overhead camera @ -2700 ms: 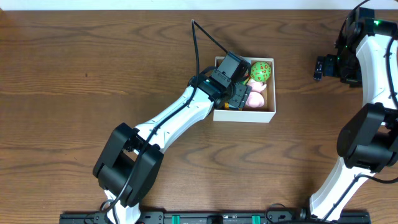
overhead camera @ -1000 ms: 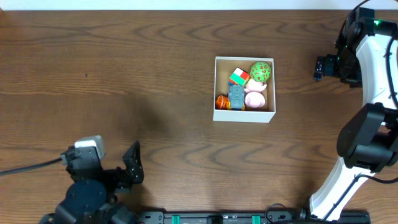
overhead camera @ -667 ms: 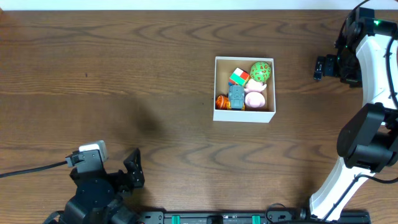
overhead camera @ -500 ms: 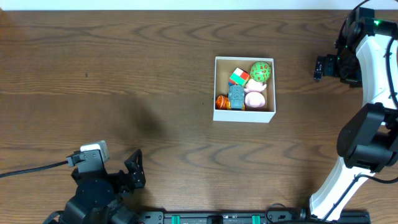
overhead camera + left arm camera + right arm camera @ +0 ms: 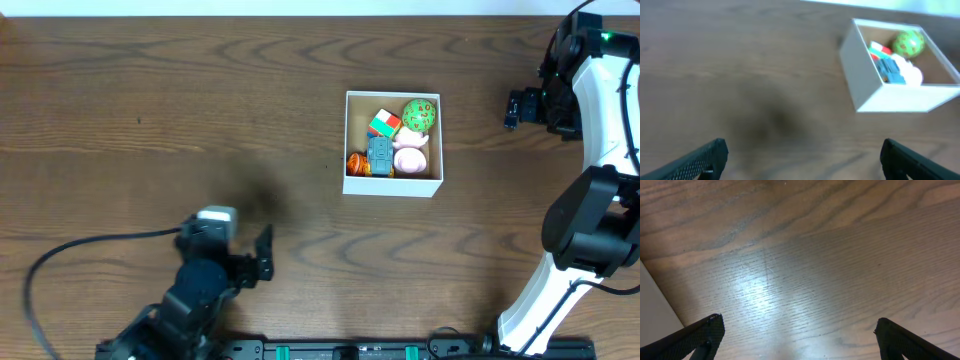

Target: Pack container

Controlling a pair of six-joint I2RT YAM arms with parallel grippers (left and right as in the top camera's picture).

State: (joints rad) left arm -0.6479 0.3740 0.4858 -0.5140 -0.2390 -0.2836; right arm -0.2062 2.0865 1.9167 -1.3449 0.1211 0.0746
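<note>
Container (image 5: 392,186): centre frame, likely light, stiff card (toys (image 5: 390,150) inside); grip a wall. Left claw (image 5: 263,266) wide, empty; right claw (image 5: 512,108) likewise.

Near-left corner: left arm (image 5: 190,300) is folded low and tight over its base, dark links bunched together, and left gripper (image 5: 264,256) points forward. Its two dark fingers (image 5: 705,156) sit in opposite lower corners of the wrist view, spread wide with nothing between them. Right side: right arm (image 5: 598,110) stands tall, white links rising from the near-right base to a bend at the far corner, and right gripper (image 5: 512,107) points down, fingers likewise wide apart and empty.
</note>
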